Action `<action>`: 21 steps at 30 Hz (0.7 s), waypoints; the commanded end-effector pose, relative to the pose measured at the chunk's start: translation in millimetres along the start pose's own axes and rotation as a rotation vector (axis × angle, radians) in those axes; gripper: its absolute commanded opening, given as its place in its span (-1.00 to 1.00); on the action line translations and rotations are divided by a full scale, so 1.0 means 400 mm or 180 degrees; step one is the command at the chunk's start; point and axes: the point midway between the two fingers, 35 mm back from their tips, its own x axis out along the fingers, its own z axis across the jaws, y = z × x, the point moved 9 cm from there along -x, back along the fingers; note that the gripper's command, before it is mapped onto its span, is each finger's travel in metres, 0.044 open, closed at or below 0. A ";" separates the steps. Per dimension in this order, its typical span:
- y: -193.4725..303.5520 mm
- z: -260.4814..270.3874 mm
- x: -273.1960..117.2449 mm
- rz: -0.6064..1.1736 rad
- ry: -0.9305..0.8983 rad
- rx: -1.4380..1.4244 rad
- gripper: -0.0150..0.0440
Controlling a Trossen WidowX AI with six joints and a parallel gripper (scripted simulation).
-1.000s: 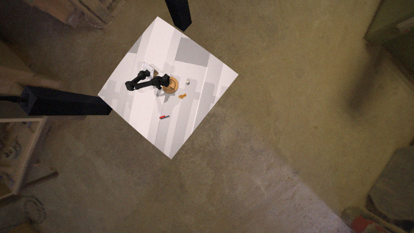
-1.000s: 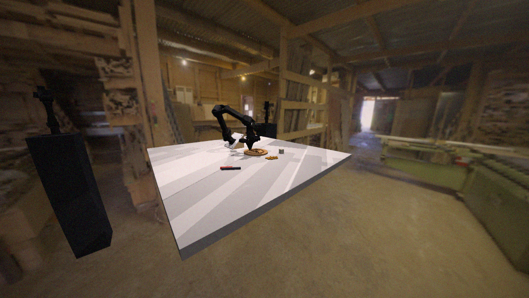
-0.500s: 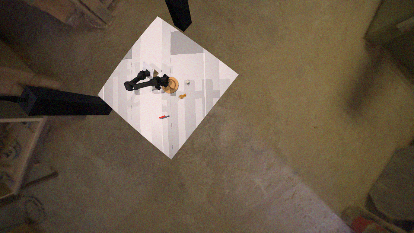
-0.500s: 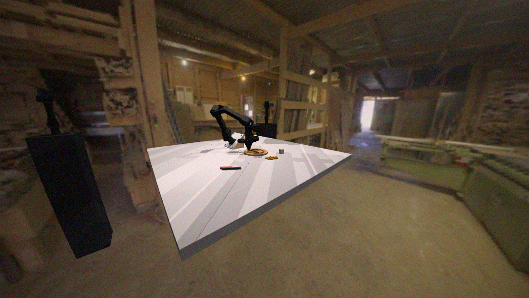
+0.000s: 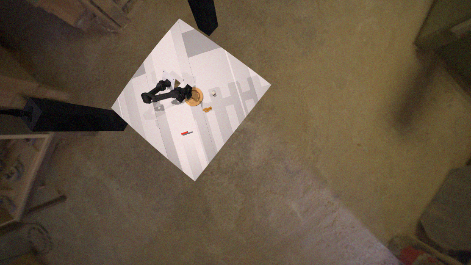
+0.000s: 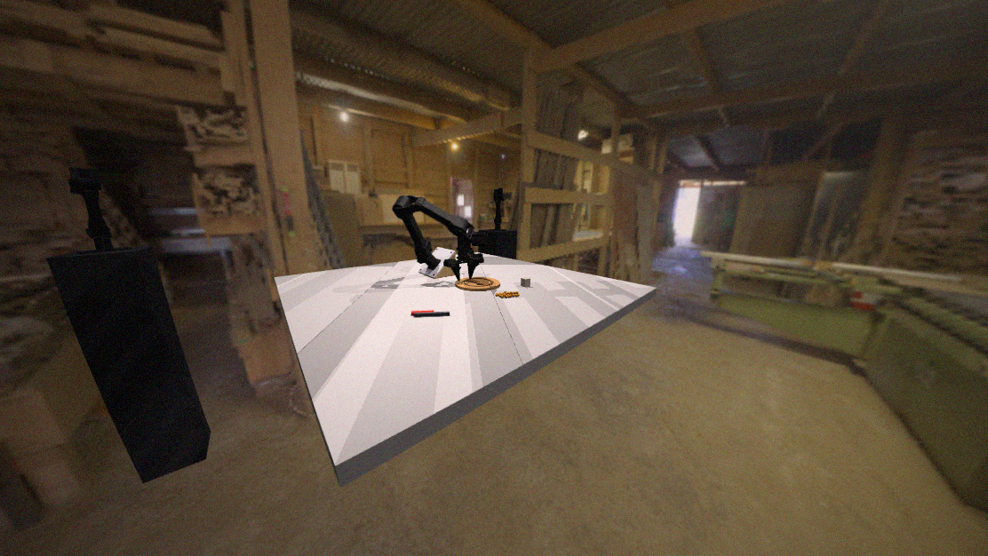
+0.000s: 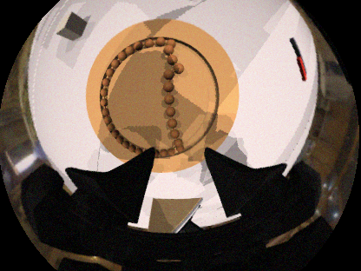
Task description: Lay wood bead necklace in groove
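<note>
Gripper: fingers wide apart, over bead board's rim | round bead board: mid-table, well in from all four corners | necklace: on board, one side along groove, remaining beads cutting across the face, far groove arc unfilled | red-black pen: top view, toward bottom corner

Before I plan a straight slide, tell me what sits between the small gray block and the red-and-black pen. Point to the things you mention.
The round bead board point(image 7: 227, 95), with the bead necklace point(image 7: 168, 99) on it; the wrist view shows this.
</note>
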 end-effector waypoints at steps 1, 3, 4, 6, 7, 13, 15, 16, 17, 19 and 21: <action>0.000 -0.001 -0.009 0.0000 0.0005 0.0002 0.84; 0.001 -0.001 -0.004 0.0006 0.0009 -0.0004 1.00; 0.001 -0.001 -0.008 0.0003 0.0009 -0.0003 1.00; 0.001 -0.001 -0.012 0.0000 0.0010 -0.0001 1.00; 0.001 -0.001 -0.012 0.0000 0.0010 -0.0001 1.00; 0.001 -0.001 -0.012 0.0000 0.0010 -0.0001 1.00; 0.001 -0.001 -0.012 0.0000 0.0010 -0.0001 1.00; 0.001 -0.001 -0.012 0.0000 0.0010 -0.0001 1.00; 0.001 -0.001 -0.012 0.0000 0.0010 -0.0001 1.00; 0.001 -0.001 -0.012 0.0000 0.0010 -0.0001 1.00; 0.001 -0.001 -0.012 0.0000 0.0010 -0.0001 1.00</action>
